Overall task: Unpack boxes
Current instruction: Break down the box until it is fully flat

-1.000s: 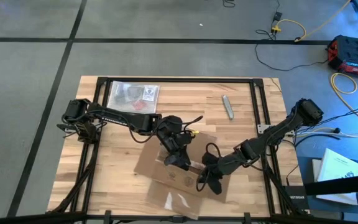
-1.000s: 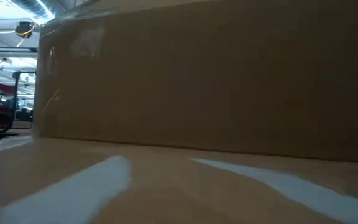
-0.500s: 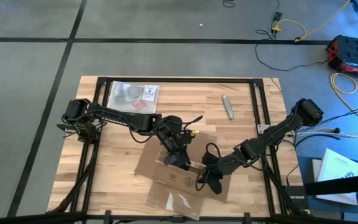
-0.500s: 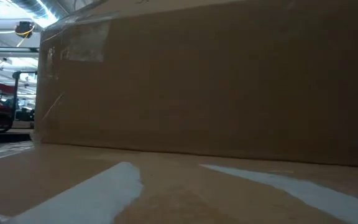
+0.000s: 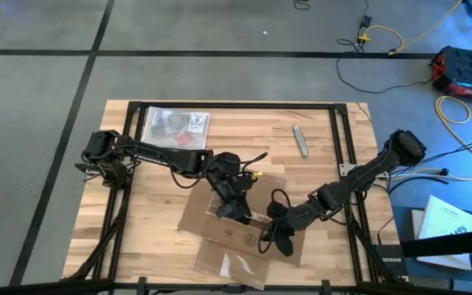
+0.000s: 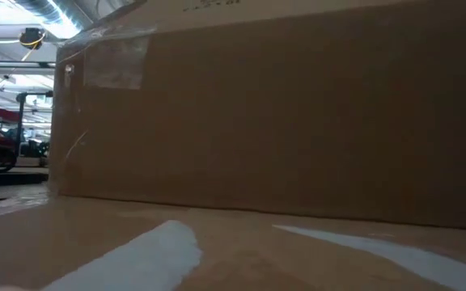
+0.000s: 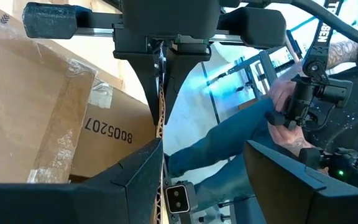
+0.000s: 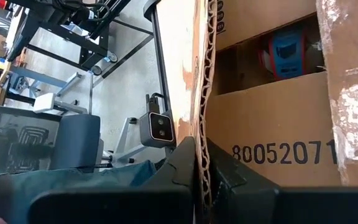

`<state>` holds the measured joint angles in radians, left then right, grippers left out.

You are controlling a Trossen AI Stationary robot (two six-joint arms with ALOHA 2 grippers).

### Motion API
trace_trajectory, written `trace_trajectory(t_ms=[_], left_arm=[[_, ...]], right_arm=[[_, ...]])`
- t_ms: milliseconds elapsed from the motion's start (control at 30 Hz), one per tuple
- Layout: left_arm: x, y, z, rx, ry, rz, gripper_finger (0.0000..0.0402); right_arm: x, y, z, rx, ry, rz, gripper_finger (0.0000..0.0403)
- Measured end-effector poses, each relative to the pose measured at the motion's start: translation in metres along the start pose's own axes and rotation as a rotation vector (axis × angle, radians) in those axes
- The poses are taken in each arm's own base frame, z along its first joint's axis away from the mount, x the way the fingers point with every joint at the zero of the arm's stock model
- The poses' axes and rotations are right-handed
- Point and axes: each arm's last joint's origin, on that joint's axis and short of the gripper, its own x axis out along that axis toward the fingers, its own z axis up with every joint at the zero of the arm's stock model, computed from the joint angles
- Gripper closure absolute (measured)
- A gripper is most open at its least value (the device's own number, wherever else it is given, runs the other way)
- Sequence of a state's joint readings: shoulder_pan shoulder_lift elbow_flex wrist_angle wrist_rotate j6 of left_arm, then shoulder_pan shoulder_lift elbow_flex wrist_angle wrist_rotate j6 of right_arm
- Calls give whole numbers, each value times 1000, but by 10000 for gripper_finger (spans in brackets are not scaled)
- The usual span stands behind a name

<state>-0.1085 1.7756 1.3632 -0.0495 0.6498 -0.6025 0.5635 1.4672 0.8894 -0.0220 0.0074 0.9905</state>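
The brown cardboard box (image 5: 238, 231) lies at the table's near middle with its flaps spread; its wall (image 6: 281, 113) fills the low view. A red-and-blue object (image 8: 288, 53) shows inside it. My left gripper (image 5: 236, 215) stands open over the box's middle, and a flap's corrugated edge (image 7: 161, 118) rises just inside one finger (image 7: 129, 180). My right gripper (image 5: 270, 239) is shut on the same flap at the box's right side. My left gripper has the flap's edge close against the inner side of one finger; whether they touch, I cannot tell. My right gripper (image 8: 202, 146) pinches a flap's corrugated edge (image 8: 204, 106) between its two fingers. It comes slanting down from the table's right. The edge runs on straight out beyond the fingertips.
A clear plastic bag (image 5: 175, 125) lies at the far left of the table, and a small grey object (image 5: 301, 139) at the far right. A taped flap (image 5: 229, 264) reaches toward the near edge. A person's hand (image 7: 284, 115) shows beyond the table.
In the low view the box's wall and the taped flap in front of it have drifted a little toward the picture's right. Both grippers have kept their places and their openings.
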Motion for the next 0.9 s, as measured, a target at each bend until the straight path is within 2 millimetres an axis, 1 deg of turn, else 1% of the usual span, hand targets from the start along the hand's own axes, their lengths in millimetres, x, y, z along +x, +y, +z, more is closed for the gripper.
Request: trace_trajectory(t_ms=[300, 500, 900], left_arm=[[0, 0, 0, 0, 0, 0, 190], [0, 0, 0, 0, 0, 0, 190], [0, 0, 0, 0, 0, 0, 190]], right_arm=[[0, -4, -3, 15, 49, -34, 403], [-2, -9, -5, 133, 38, -122, 403], [-5, -22, 0, 512, -184, -278, 403]])
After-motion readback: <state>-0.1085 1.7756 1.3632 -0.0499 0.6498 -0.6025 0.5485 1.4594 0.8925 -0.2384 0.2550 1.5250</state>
